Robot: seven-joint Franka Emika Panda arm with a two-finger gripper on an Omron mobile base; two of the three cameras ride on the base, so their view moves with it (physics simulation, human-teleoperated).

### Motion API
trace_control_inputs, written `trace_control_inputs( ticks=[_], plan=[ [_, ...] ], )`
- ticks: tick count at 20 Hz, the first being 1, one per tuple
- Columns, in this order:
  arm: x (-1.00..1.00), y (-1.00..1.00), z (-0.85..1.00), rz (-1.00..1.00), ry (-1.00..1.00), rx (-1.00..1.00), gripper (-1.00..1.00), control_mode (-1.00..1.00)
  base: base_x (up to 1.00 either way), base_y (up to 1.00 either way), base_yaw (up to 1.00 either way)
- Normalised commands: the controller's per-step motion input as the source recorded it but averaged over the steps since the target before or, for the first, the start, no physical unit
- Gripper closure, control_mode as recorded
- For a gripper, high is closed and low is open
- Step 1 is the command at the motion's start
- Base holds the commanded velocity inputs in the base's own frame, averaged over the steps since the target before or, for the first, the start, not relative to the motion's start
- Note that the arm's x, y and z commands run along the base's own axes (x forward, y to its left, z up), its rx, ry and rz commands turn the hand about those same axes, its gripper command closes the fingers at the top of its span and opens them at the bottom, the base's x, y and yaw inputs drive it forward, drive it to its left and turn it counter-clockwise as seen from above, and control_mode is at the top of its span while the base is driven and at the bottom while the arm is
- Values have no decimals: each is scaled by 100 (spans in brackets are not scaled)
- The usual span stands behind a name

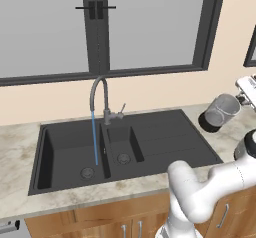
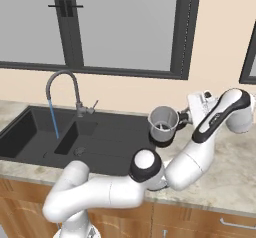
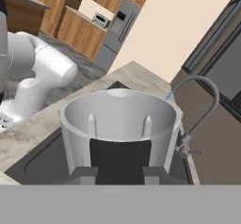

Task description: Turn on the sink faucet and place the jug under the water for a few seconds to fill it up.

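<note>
Hand view looks straight into the jug (image 3: 121,124), its black handle (image 3: 120,159) clamped between the gripper (image 3: 120,173) fingers, so the hand is clenched on the jug. Right base view shows the gripper (image 2: 186,118) holding that jug (image 2: 163,124) upright at the sink's drainboard end, on the far side from the faucet. Beyond it lies the sink (image 1: 165,142). At its back edge stands the sink faucet (image 1: 102,99), with the water (image 1: 94,137) falling into the basin farthest from the jug, well apart from it.
</note>
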Motion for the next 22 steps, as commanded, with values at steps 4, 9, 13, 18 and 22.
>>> trace_control_inputs(
  ticks=[4, 9, 13, 18, 22],
  plan=[
    [-45, 100, -33, 9, -10, -13, 100, -100, 0, 0, 0],
    [-70, 100, -23, 9, -12, -13, 100, -100, 0, 0, 0],
    [-68, 100, -2, 1, -6, -8, 100, -100, 0, 0, 0],
    [-23, 100, 10, -12, -3, -2, 100, -100, 0, 0, 0],
    [0, 99, 6, -33, 0, 0, 100, -100, 0, 0, 0]
  ],
)
